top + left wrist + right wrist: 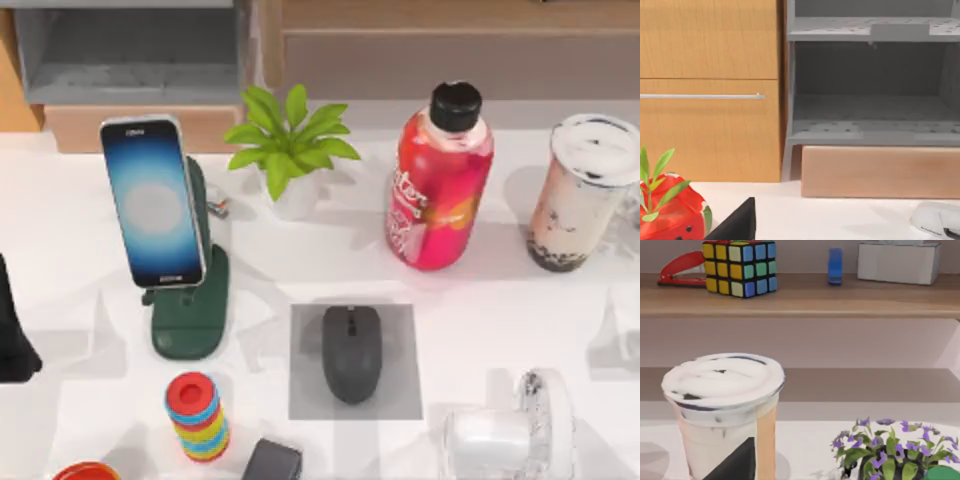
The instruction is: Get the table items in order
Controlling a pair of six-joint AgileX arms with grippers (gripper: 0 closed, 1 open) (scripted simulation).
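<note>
The smartphone [152,200], its screen glowing blue-white, leans on a dark green stand [190,310] at the table's [90,260] left. A dark grey mouse [351,352] lies on a grey square mat [400,395] at front centre. At the back right the milk-tea cup [585,190] stands upright with dark pearls at its bottom. The cup [725,415] is close in the right wrist view, and a dark part of my right gripper [735,462] shows in front of it. My left gripper [12,340] is at the table's left edge, and a dark part of it [737,225] shows in the left wrist view.
A red bottle [438,180] and a small green plant [290,140] stand at the back. A stack of coloured rings [197,415], a dark block [272,460] and a clear glass mug [510,435] sit along the front. A purple-flowered plant [890,452] is beside the cup.
</note>
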